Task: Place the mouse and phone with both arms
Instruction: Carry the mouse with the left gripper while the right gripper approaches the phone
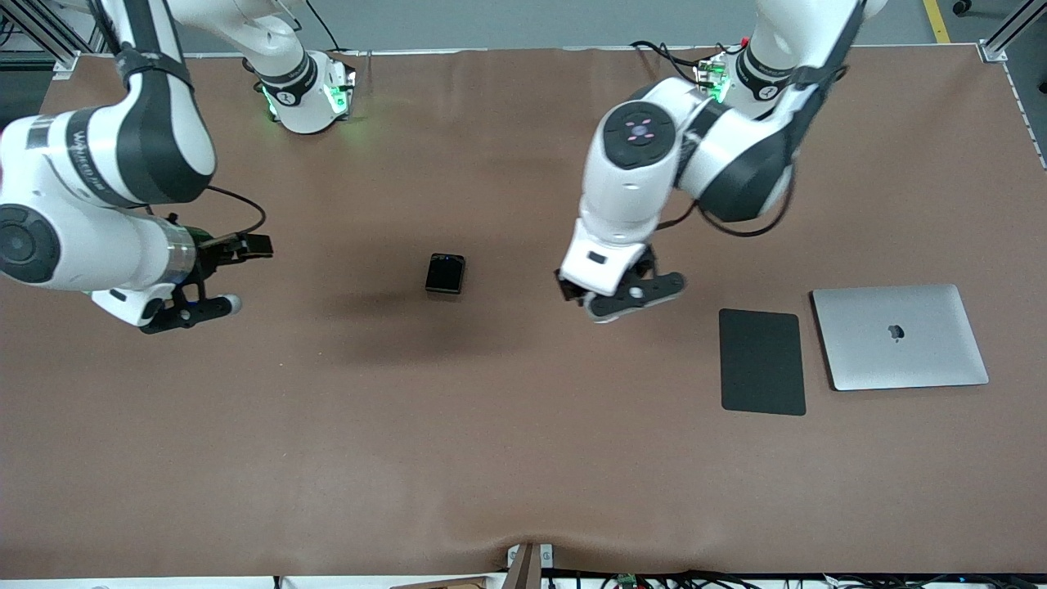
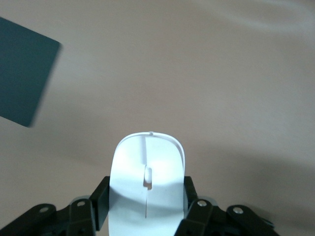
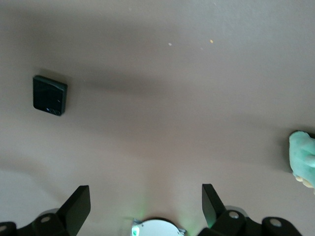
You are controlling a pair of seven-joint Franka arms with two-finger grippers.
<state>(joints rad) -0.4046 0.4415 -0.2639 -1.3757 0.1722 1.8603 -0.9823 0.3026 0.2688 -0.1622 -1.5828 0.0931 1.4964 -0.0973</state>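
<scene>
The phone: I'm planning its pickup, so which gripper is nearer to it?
Left, narrowly. The left gripper, shut on the mouse, hangs toward the left arm's end from the phone. The right gripper, open and empty, is over bare table toward the right arm's end.

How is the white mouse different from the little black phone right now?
The smooth white oval mouse is pale, while the small glossy black rounded-square phone is dark. The mouse is gripped between the left gripper's fingers, up over the brown table; the phone lies flat on that table with nothing touching it. The open right gripper holds nothing. Both things are small and glossy.
</scene>
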